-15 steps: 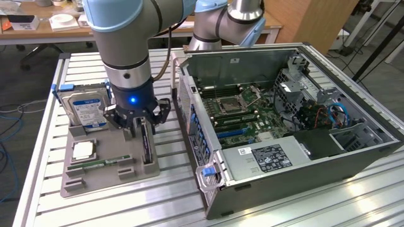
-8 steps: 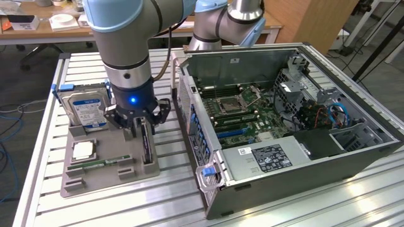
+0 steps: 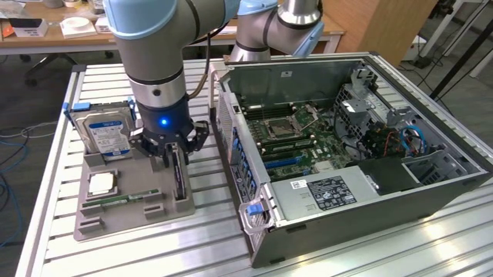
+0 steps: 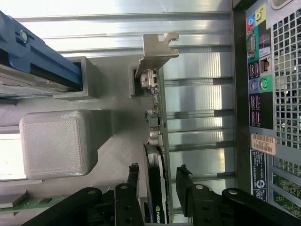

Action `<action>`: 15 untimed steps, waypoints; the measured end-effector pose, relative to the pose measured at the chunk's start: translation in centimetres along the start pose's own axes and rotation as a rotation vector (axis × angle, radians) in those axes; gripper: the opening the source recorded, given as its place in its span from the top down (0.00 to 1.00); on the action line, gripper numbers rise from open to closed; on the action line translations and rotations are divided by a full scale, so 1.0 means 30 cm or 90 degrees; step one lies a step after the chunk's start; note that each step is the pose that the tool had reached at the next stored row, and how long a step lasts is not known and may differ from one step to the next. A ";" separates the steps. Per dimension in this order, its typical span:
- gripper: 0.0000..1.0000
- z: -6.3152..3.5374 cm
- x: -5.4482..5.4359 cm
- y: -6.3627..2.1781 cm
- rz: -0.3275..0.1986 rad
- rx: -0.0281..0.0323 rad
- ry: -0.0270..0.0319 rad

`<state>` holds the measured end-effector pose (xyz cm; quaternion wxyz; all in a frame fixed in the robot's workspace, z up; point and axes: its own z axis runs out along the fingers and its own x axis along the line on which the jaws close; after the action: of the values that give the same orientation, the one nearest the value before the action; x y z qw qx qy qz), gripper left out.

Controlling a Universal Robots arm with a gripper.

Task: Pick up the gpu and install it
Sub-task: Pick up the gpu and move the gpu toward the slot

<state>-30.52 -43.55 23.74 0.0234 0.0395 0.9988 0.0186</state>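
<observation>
- Gripper (image 4: 158, 168) jaws straddle the gpu (image 4: 156, 127), parted, slim gaps either side, gripping nothing.
- Slot in the grey holder (image 3: 115, 220) stands the card on edge, both faces reachable.

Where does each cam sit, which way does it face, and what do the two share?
Exterior view: off the arm, raised, angled down on the table, holder and open case; shows the arm and tool.
Wrist view: on the wrist, looking along the tool at the gpu standing on edge in the holder; both open fingers show, one each side of the card.
Shared: tool, gpu, holder, hard drive, case's rear panel.
</observation>
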 end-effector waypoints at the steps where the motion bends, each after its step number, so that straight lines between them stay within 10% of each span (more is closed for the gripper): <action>1: 0.55 0.000 0.000 0.000 0.000 0.0000 0.0000; 15: 0.64 0.000 0.000 0.000 0.000 0.0000 0.0000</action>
<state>-30.52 -43.55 23.74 0.0234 0.0395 0.9988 0.0186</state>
